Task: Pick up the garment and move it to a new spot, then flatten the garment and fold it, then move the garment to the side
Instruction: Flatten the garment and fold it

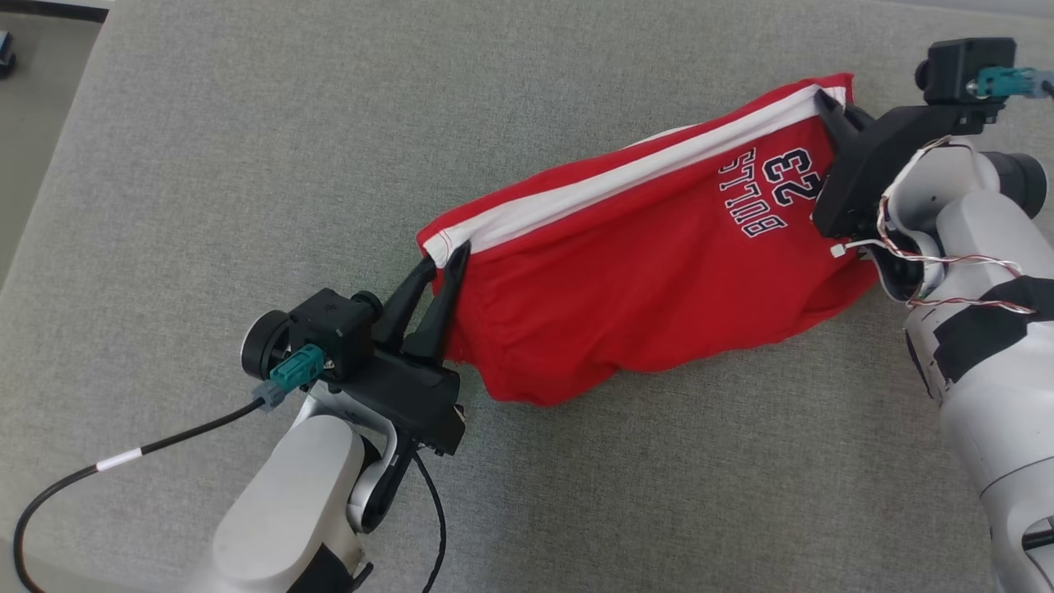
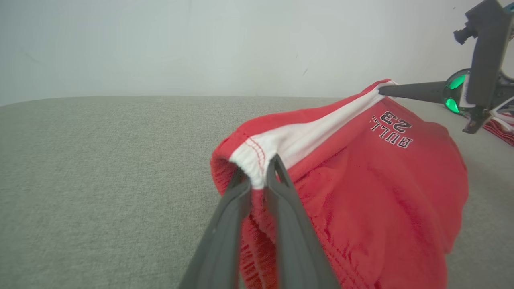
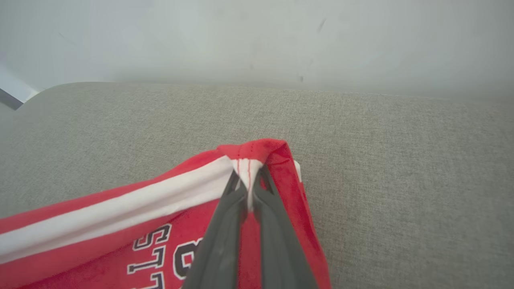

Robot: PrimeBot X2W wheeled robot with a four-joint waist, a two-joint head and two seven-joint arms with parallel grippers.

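Observation:
The garment [image 1: 642, 272] is a pair of red shorts with a white side stripe and "BULLS 23" print, stretched between both grippers over the grey cushioned surface [image 1: 247, 165]. My left gripper [image 1: 445, 259] pinches the striped corner at its left end; the left wrist view has white cloth [image 2: 257, 160] caught between the fingertips [image 2: 259, 172]. My right gripper [image 1: 827, 103] is shut on the opposite striped corner at the upper right, and the right wrist view gives the same grip [image 3: 247, 176]. The lower red part sags in loose folds [image 2: 361, 180] onto the surface.
The grey surface's left edge [image 1: 49, 189] runs diagonally at the upper left, with floor beyond it and a small dark object [image 1: 5, 53]. A black cable [image 1: 123, 457] trails from my left wrist. A pale wall [image 2: 241, 40] rises behind the surface.

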